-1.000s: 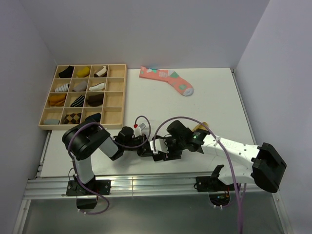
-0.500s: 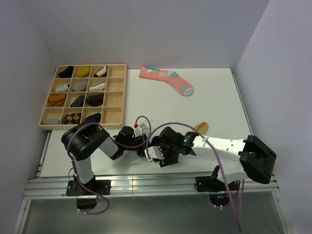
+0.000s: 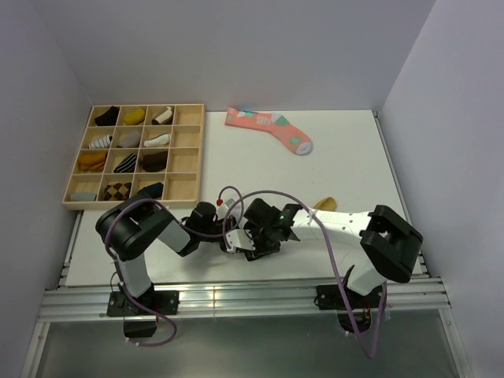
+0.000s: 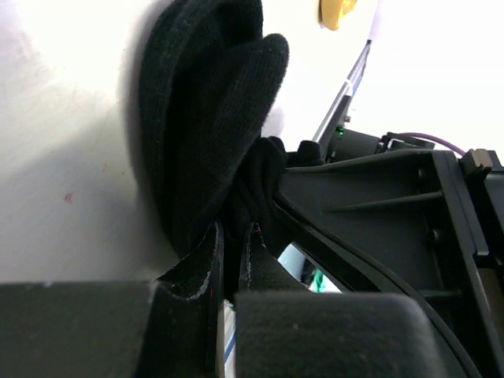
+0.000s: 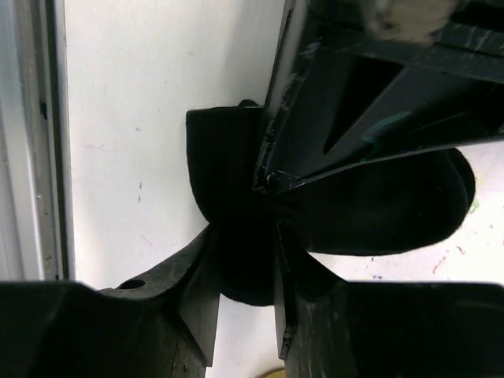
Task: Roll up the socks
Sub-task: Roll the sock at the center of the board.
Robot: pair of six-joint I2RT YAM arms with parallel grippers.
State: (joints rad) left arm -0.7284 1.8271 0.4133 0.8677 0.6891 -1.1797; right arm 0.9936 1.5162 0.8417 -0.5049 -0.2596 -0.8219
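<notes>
Black knitted sock sitting bunched on the white tabletop, close to the near edge, left of centre. Pinching it from two sides: left tool narrowed to a thin slit, squeezing a fold of the fabric; right tool likewise drawn in on a waist of the same sock, cloth bulging out on either side of its fingers. Crowding both tools nose to nose over one small bundle, nearly touching in the top view.

Risking a finger-on-finger clash if either pushes further inward. Risking also the bundle springing open if one side lets go before the fold is tucked, the knit looking thick and springy. Possibly dragging the bundle toward the metal rail at the near edge too.

Not touching the mustard-tan ankle sock, lying just behind the right arm, apart from both tools. Ignoring the pink patterned sock at the back and the wooden compartment tray at far left.
</notes>
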